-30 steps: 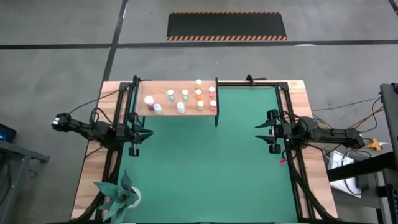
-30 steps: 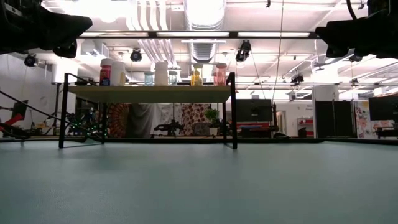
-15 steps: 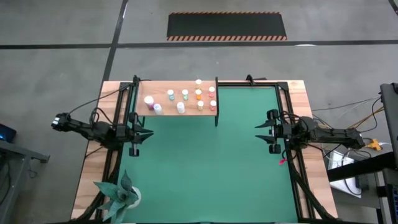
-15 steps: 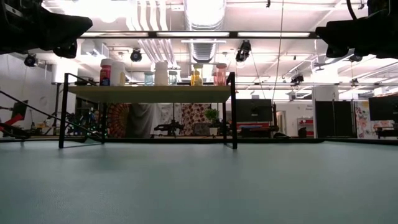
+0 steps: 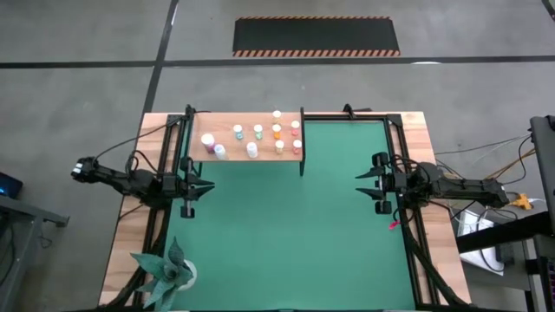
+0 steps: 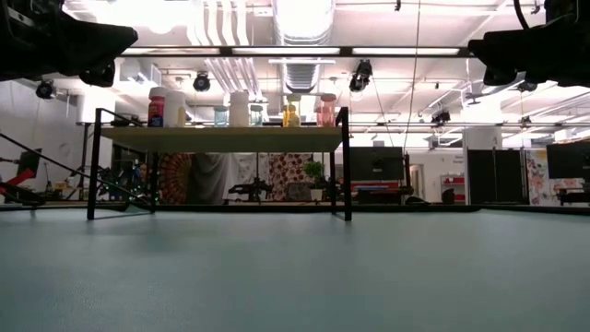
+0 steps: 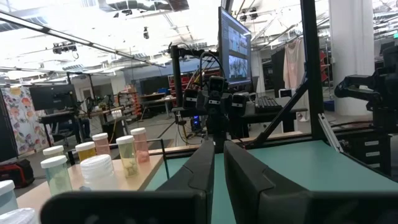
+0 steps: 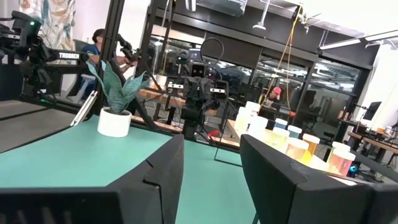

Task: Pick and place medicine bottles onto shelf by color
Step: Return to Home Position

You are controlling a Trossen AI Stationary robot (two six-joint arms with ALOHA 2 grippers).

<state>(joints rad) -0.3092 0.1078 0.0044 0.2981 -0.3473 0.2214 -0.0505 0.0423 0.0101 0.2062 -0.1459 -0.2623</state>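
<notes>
Nothing has moved over the last second: both arms and every bottle sit exactly where they were.

The flat light-wood shelf with thin black posts [image 5: 195, 126] stands at the far left of the green mat [image 5: 286, 234], which covers the pale wooden table [image 5: 414, 123]. All the small white-capped medicine bottles [image 5: 257, 130] in view stand upright on the shelf board, apart from one another. The pink ones are at its right end, the orange ones just left of them, then the pale green ones, and the white and bluish ones are toward the left end. From table height the shelf [image 6: 221, 138] is raised on its posts, with the bottles [image 6: 240, 108] in a row along the top.

The left gripper [image 5: 198, 185] hangs over the left edge of the mat, just nearer than the shelf, pointing right. In its wrist view the left gripper [image 7: 219, 144] has its jaws drawn almost together, with only a thin slit between them and nothing held.

The right gripper [image 5: 364, 184] hangs over the right edge of the mat, well apart from the shelf, pointing left. The right gripper [image 8: 211, 140] has its jaws partly open and is empty.

A green-leaved paper plant in a white pot [image 5: 165, 273] stands at the near left corner of the table, and it shows again in the right wrist view [image 8: 118, 87].
</notes>
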